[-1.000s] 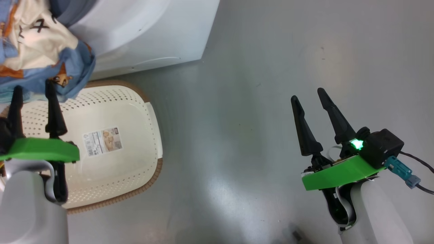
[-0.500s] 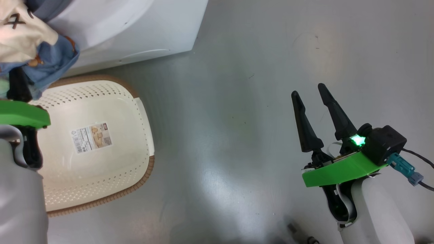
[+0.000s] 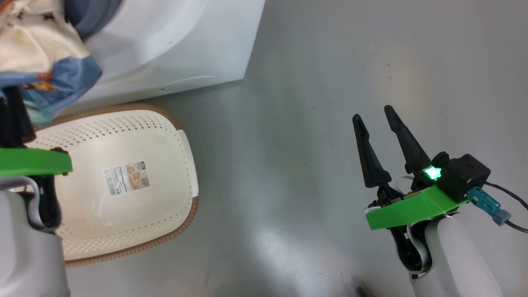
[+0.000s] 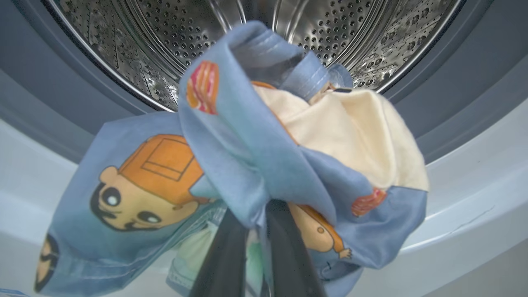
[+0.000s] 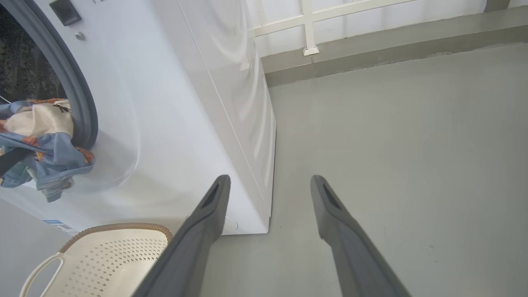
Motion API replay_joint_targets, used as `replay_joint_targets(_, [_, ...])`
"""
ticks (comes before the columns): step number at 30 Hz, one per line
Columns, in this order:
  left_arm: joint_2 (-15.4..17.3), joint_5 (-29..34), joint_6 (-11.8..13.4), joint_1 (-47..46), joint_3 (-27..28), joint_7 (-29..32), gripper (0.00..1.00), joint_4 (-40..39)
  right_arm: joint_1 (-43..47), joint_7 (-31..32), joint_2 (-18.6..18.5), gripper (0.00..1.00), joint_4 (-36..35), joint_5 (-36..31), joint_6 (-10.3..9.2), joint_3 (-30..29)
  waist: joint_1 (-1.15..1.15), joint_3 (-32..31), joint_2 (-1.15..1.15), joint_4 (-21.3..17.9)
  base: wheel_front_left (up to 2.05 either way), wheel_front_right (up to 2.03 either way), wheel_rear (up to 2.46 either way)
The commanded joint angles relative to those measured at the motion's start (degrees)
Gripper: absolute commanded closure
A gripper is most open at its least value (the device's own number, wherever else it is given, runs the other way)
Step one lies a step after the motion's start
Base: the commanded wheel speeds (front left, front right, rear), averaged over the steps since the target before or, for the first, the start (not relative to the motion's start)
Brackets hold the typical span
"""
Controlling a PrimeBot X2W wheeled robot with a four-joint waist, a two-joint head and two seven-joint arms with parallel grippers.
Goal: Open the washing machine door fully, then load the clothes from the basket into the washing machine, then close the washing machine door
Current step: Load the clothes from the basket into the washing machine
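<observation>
Black fingers (image 4: pixel 225 255) of the left gripper (image 4: pixel 258 218) stand nearly together, pinched on a bunched load of the clothes (image 4: pixel 255 156): light blue fabric printed with orange cartoon figures, with a cream-white panel folded into it. The bundle hangs at the lip of the washing machine (image 3: pixel 173 41), in front of the grey-blue rubber gasket (image 4: pixel 62 95) and partly over it. One fold reaches up toward the perforated steel drum (image 4: pixel 165 41) behind.

Off to the other side, the right gripper (image 3: pixel 371 112) hovers over the bare grey floor (image 3: pixel 288 123), its two fingers spread apart and holding nothing, well clear of both machine and laundry.

Below the held bundle, the cream-white perforated basket (image 3: pixel 181 222) sits just beside the foot of the machine. Its bottom shows nothing but a label sticker (image 3: pixel 126 178), so this load looks to be the last of it.

With the machine's mouth unblocked, the door-opening step appears done. Loading looks to be in its final stretch: the clothes have yet to be pushed past the gasket and let go inside the drum. Closing the door comes after that.
</observation>
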Motion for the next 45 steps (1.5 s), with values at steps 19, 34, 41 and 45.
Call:
replay_joint_targets(19, [10.42,1.40,-0.18,-18.01,-5.20,1.91,1.00,3.20,1.56,-0.27,0.12,0.00,-1.35,2.02,0.35,1.52,0.00,1.25,0.00,-2.46,0.00,0.00,0.00])
replay_joint_targets(34, [16.09,0.31,-0.16,-35.07,-6.65,3.84,1.00,13.66,1.35,-0.27,0.12,0.00,-2.67,3.81,0.35,1.57,0.00,10.42,0.00,-4.79,0.00,0.00,0.00])
replay_joint_targets(41, [18.86,0.00,-0.17,-44.37,-10.12,3.84,1.00,15.95,0.69,-0.27,0.12,0.00,-2.85,5.55,0.35,2.95,0.00,14.15,0.00,-6.22,0.00,0.00,0.00])
replay_joint_targets(45, [20.06,-0.48,-0.18,-49.94,-12.24,4.73,1.00,16.91,0.67,-0.27,0.12,0.00,-3.05,5.96,0.35,3.13,0.00,15.70,0.00,-7.22,0.00,0.00,0.00])
